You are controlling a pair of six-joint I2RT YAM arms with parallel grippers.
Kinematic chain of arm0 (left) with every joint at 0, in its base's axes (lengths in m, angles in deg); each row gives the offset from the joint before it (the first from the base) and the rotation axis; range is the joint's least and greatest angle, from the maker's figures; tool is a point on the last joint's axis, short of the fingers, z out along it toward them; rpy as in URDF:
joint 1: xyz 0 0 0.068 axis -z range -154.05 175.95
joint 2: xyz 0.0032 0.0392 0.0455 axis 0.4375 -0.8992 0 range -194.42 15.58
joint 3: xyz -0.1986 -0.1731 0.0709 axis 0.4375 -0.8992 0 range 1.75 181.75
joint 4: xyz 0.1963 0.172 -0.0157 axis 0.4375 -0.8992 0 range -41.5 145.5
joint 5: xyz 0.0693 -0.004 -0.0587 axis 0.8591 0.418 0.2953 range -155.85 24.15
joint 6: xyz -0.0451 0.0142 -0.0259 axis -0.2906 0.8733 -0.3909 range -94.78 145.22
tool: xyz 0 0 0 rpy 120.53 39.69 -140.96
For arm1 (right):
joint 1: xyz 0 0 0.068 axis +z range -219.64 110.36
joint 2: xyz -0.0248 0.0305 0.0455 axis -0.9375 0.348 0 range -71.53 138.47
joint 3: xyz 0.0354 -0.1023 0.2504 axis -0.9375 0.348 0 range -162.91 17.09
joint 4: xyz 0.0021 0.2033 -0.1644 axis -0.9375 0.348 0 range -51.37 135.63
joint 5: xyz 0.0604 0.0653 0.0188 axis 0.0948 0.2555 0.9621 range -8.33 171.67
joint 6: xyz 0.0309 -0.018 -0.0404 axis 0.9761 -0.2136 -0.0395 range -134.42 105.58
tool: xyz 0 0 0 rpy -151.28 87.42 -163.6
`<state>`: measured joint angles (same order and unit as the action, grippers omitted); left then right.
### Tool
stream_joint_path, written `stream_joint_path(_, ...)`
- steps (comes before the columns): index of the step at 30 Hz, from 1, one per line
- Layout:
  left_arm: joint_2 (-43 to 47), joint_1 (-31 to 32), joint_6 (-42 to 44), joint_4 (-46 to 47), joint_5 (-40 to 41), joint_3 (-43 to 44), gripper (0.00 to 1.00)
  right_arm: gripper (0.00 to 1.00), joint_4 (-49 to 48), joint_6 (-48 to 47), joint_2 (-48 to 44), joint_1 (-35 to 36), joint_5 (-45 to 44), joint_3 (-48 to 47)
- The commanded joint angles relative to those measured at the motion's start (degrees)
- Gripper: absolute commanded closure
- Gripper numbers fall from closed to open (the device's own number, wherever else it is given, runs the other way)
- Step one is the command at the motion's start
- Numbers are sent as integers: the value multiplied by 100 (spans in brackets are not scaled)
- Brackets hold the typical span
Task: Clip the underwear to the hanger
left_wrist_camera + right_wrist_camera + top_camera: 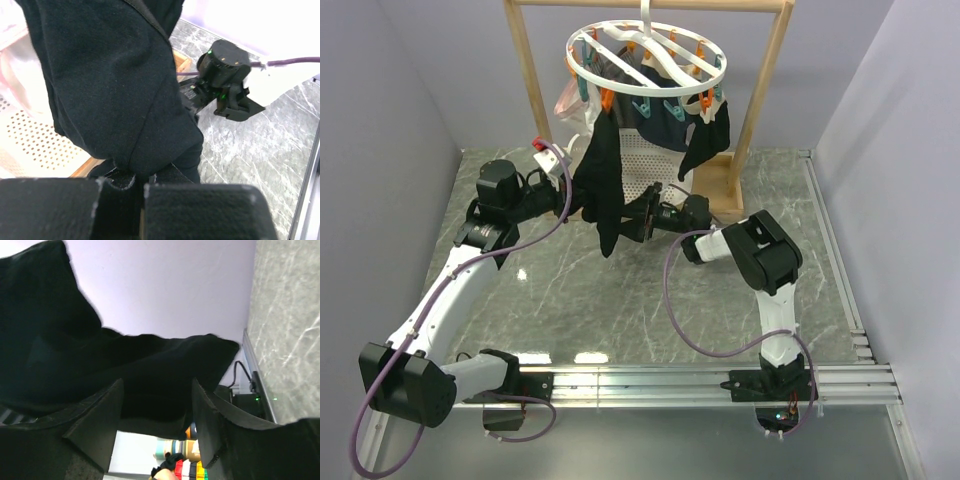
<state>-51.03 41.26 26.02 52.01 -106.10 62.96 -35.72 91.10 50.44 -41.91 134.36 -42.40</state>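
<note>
The soft, floppy underwear [600, 190] hung under the hanger [660, 96], above the tabletop [620, 300]. The left jaws pinched its cloth tight. The right jaws stood apart beside it. Its thick waistband would likely be best to grab.

The left arm [460, 285] reaches forward from its base, elbow bent, with the wrist turned toward the middle. The left gripper [570, 200] has its fingers [55, 210] pressed together, pinching the underwear [115, 100]. The right arm [770, 270] folds at the elbow and points left. The right gripper [640, 218] faces the left one, near it, with its own fingers [97, 425] standing apart.
</note>
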Motion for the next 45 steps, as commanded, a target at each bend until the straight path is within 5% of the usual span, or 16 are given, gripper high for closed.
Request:
stream_joint_path(1, -45, -37, -45, 305, 122, 198, 100, 37, -2655, 277, -525, -92, 22, 68)
stream_joint_path(14, -545, -20, -396, -38, 1124, 584, 100, 57, -2664, 312, -1000, -250, 426, 411)
stream_joint_path(17, -695, 50, -510, -161, 1361, 690, 100, 72, -2664, 338, -1053, -285, 497, 446)
stream_joint_path(18, -739, 77, -563, -187, 1388, 725, 100, 87, -2664, 330, -1061, -311, 506, 438)
stream_joint_path(20, -827, 217, -598, -240, 1519, 804, 100, 99, -2664, 338, -1079, -320, 558, 394)
stream_joint_path(21, -853, 270, -616, -232, 1537, 822, 100, 100, -2664, 364, -1079, -329, 567, 315)
stream_joint_path(28, -1064, 534, -1011, -29, 1678, 805, 100, 100, -2646, 277, -1175, -329, 795, 103)
stream_joint_path(39, -1319, 456, -1538, -55, 1740, 928, 100, 49, -2330, -400, -1597, -505, 1279, 306)
stream_joint_path(45, -1495, 402, -1907, -100, 1590, 1068, 100, 42, -1848, -997, -1923, -470, 1428, 411)
